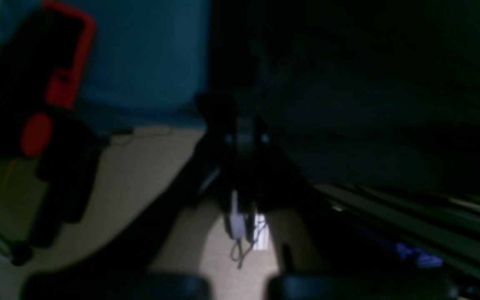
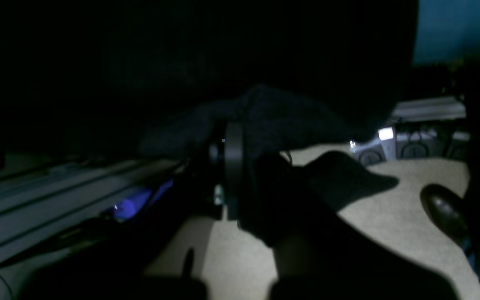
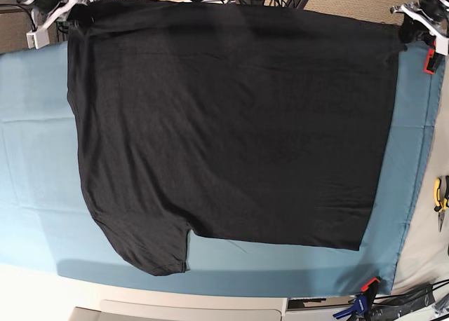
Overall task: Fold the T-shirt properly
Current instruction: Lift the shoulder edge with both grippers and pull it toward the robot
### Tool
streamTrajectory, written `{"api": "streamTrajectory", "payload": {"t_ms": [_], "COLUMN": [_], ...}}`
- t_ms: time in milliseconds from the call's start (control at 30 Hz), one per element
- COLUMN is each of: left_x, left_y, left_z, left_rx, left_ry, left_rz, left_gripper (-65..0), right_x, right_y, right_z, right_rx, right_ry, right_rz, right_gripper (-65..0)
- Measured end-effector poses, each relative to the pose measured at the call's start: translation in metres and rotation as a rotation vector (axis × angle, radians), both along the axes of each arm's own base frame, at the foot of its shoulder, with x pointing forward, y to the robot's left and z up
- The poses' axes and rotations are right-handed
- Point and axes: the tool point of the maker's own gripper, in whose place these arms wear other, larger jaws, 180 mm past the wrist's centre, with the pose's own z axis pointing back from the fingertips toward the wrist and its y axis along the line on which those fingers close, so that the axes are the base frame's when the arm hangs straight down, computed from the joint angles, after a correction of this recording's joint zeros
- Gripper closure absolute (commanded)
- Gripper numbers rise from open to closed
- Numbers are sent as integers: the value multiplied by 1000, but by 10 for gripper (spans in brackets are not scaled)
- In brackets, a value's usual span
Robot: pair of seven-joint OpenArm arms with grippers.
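Note:
The black T-shirt [image 3: 231,125] lies plain side up, spread wide over the teal table cloth [image 3: 35,160], one sleeve [image 3: 151,251] towards the near left. My left gripper [image 3: 409,28] is shut on its far right corner, at the table's far edge. My right gripper [image 3: 76,14] is shut on the far left corner. In the left wrist view the gripper [image 1: 245,137] pinches dark cloth [image 1: 369,104], dimly lit. The right wrist view shows its gripper [image 2: 232,154] closed in a bunched fold of the shirt [image 2: 273,112]. The print is hidden.
A red clamp [image 3: 429,60] holds the teal cloth at the right edge, also visible as the red clamp [image 1: 69,62] in the left wrist view. Another clamp [image 3: 366,287] sits at the near right corner. Yellow-handled pliers [image 3: 440,195] lie off the cloth on the right.

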Motion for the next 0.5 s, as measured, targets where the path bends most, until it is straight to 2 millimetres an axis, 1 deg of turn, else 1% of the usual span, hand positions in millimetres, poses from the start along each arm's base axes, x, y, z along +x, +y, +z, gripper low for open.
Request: {"api": "streamTrajectory", "payload": {"t_ms": [200,500], "left_x": [24,42], "left_y": [5,17], "left_z": [9,20], "left_rx": [34,104], "left_ry": [-56,-83], "left_rz": [-27,-74], "left_gripper": [0,0], "right_x": [25,61], "right_y": [-1,-12], "right_z": [7,17], "right_rx": [-2,-66], "right_ry": [-83,-189], "right_rz": [-7,-21], "right_gripper": [0,0]}}
